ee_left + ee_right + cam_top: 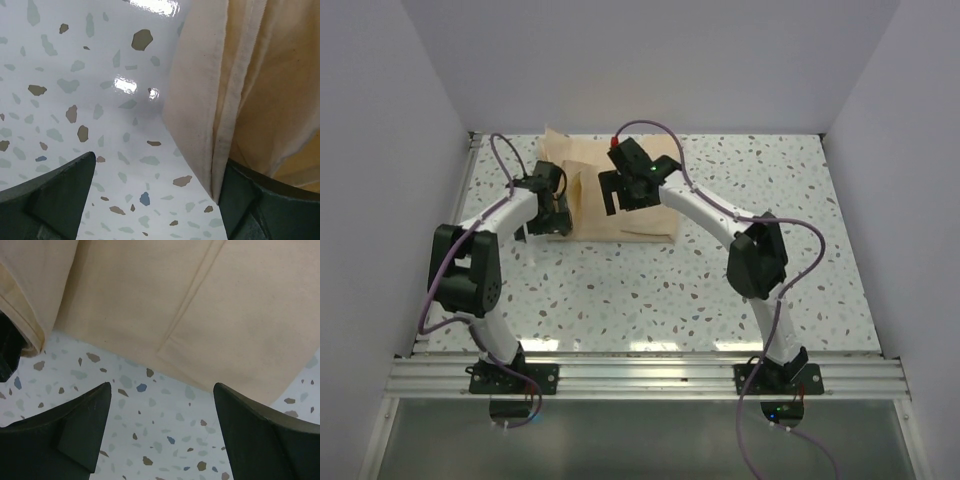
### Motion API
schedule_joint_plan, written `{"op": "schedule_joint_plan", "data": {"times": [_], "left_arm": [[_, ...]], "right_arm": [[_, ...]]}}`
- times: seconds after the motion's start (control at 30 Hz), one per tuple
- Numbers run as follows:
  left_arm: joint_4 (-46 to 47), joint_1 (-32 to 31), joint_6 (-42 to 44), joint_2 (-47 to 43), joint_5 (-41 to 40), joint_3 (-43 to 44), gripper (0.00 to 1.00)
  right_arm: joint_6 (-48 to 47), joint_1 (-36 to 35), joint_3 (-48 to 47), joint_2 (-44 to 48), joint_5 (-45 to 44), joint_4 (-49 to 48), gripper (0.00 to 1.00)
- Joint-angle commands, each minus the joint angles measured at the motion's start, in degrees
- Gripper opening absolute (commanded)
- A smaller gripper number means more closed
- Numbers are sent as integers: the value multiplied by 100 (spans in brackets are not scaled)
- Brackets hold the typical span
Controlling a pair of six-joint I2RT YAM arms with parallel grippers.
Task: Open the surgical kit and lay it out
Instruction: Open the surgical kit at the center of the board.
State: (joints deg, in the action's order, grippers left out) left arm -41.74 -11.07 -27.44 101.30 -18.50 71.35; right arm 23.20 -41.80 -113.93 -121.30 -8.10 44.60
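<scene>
Since cloth wrap (590,215) partly open, inside partly in view.

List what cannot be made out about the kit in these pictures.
- Inside of the cloth wrap: its own folds cover part of it.
- Wrap's middle, top external: the right gripper, with its wrist, covers part of it.
- Wrap's outline, both wrist views: cut off by the picture edges.
- Lower end of the hem, left wrist: close beside a finger, so contact cannot be told.
</scene>
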Motion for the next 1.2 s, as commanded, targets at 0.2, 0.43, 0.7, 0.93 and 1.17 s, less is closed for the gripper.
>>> {"op": "schedule_joint_plan", "data": {"times": [0.2, 0.43, 0.7, 0.93, 1.17], "left_arm": [[-449, 131, 46, -409, -575, 722, 100], [-748, 780, 230, -339, -892, 1328, 99], [-1065, 1485, -60, 206, -664, 1777, 99], [-1012, 1555, -25, 119, -655, 1593, 100], [-880, 1555, -15, 101, -514, 1338, 100]], "right_arm": [[79, -65, -957, -931, -596, 814, 85], [211, -74, -411, -1106, -438, 480, 83], [106, -83, -955, -1642, -482, 409, 82], [44, -83, -1132, -1801, -816, 418, 73], [-26, -65, -991, -1346, -930, 321, 5]]}}
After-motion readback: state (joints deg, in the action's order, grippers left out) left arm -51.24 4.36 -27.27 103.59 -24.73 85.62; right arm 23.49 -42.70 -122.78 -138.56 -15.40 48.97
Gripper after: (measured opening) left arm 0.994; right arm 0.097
